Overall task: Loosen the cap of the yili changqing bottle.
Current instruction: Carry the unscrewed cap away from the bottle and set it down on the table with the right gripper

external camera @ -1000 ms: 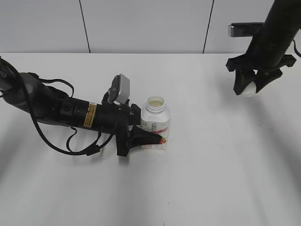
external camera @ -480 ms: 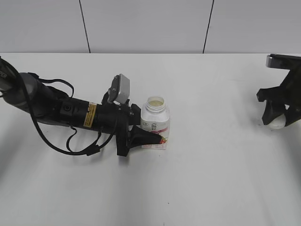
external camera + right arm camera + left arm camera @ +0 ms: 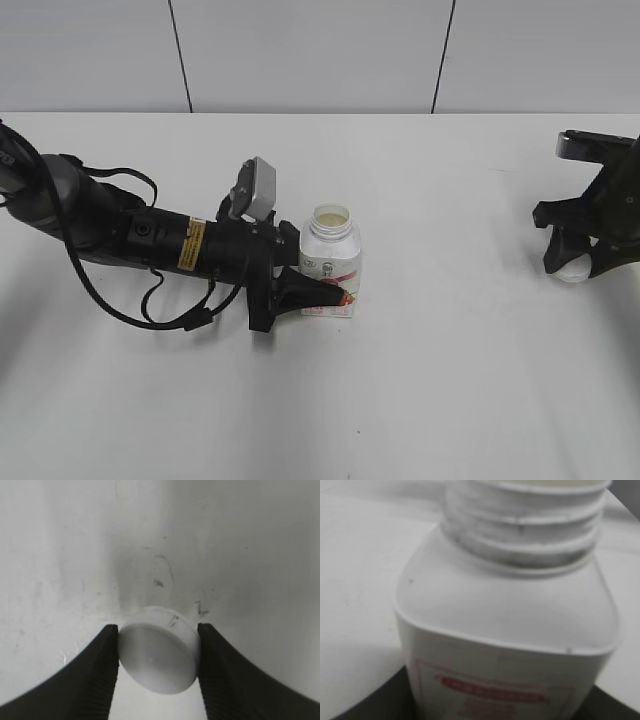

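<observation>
Even, bright light falls from above, leaving the white counter (image 3: 430, 380) nearly washed out, with soft grey shadows at its far-left and right edges in the exterior view. That view is sharp. The left wrist view is blurred: the yili changqing bottle (image 3: 505, 630) fills it, out of focus, its label unreadable. The right wrist view is crisp on the cap (image 3: 159, 655), with a dim shadow band behind it.

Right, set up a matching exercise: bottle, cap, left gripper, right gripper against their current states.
Things:
1. yili changqing bottle
2. cap
3. left gripper
4. right gripper

States:
A. clamped between two black fingers, low over the table's right edge
B. upright, neck open, threads bare
C. shut on the cap
D. gripping the bottle's lower body

Pairs: 1-B, 2-A, 3-D, 4-C
</observation>
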{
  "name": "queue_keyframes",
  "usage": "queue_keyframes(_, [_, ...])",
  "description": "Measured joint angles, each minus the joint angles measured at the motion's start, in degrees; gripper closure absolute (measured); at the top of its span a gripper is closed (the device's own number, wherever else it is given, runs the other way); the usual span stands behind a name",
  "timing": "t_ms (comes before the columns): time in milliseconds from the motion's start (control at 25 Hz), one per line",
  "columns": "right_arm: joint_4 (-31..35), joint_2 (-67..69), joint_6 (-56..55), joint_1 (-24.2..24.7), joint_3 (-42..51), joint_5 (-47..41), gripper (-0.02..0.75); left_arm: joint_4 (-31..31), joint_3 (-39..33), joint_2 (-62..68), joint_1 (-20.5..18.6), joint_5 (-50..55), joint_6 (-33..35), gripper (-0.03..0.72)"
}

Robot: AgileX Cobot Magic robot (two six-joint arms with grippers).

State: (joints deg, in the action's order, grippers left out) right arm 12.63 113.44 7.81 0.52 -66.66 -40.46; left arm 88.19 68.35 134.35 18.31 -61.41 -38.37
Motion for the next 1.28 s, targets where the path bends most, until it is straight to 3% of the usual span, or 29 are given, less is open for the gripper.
queue_keyframes(1280, [2.9, 1.6, 0.0, 0.0, 0.0, 0.5, 0.359, -0.4, 0.0, 0.0, 0.0, 0.0, 0.0, 0.309])
